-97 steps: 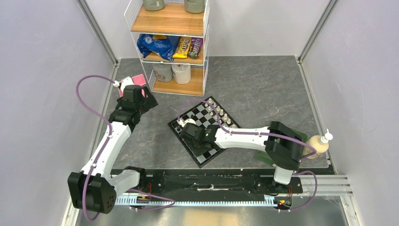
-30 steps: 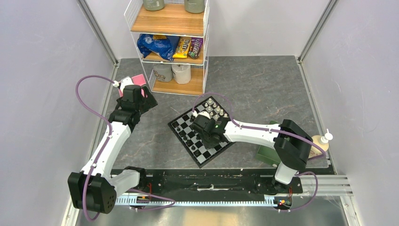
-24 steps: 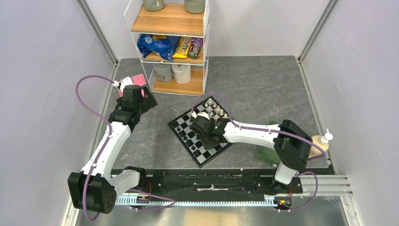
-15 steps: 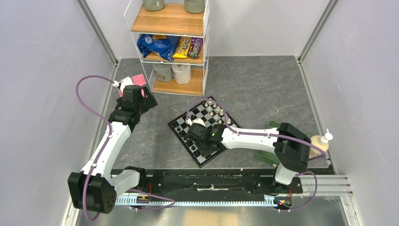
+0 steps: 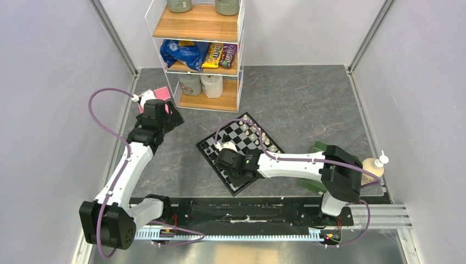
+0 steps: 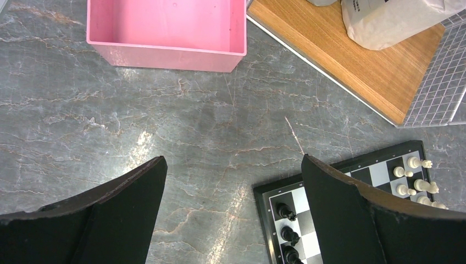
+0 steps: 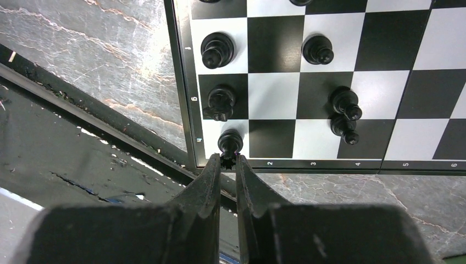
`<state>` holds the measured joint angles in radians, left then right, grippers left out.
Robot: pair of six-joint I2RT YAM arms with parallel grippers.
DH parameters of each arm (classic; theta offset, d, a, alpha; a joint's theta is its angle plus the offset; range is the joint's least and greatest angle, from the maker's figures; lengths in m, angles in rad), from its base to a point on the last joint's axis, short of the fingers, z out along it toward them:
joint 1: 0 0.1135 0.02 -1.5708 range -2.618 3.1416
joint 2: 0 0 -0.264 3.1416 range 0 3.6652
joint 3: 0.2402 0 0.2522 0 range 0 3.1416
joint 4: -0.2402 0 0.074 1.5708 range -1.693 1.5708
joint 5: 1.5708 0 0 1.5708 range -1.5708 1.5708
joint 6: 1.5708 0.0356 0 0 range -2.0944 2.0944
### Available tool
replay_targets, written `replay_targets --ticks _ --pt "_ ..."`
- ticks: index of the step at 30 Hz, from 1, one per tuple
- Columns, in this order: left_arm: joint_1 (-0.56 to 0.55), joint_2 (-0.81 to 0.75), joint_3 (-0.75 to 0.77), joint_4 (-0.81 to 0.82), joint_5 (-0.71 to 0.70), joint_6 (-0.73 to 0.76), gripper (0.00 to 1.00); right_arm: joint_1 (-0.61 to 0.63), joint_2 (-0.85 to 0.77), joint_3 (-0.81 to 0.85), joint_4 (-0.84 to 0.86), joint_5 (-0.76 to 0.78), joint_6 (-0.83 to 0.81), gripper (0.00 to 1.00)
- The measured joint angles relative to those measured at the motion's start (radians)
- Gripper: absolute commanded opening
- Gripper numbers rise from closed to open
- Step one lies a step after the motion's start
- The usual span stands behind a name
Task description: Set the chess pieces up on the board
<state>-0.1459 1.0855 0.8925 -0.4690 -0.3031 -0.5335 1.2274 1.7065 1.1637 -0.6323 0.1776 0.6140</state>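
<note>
Down at the corner of the board [image 7: 184,82] nearest the table's front edge, with the right gripper [image 7: 228,160] squeezed to a sliver on a small black piece [image 7: 229,143]. Knobbed top poking out just past the matte black fingertips. Over the corner square, hard by the glossy black rim; standing or lifted, hard to tell. Along that edge row, more black pieces [image 7: 217,50], turned and rounded, one to a square. Two further in, just beside each other. Flat, thin and smooth, crisp black and pale checks, small numerals printed on the rim. Lying in the middle of the table [image 5: 308,104], turned corner-on to the front edge, on grey stone-veined surface with pale streaks. At the far side of the checks, a cluster of cream pieces [image 6: 413,175], tiny and slender. Over to the left gripper [image 6: 233,162]: spread wide, gripping nothing, curved black fingers above the veined table. Just beyond, an open pink box [image 6: 165,33], plain smooth walls, square corners. Beside that, a shelf [image 6: 351,60] with a warm wood-grain bottom board and white wire frame.
</note>
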Motion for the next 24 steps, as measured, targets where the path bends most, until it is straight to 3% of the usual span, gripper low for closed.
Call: replay_targets --ticks 18,24 --pt "0.000 0.000 0.000 0.000 0.000 0.000 1.00 0.008 0.000 0.000 0.011 -0.014 0.000 0.16" --pt "0.000 0.000 0.000 0.000 0.000 0.000 1.00 0.011 0.000 0.000 0.011 -0.021 0.000 0.24"
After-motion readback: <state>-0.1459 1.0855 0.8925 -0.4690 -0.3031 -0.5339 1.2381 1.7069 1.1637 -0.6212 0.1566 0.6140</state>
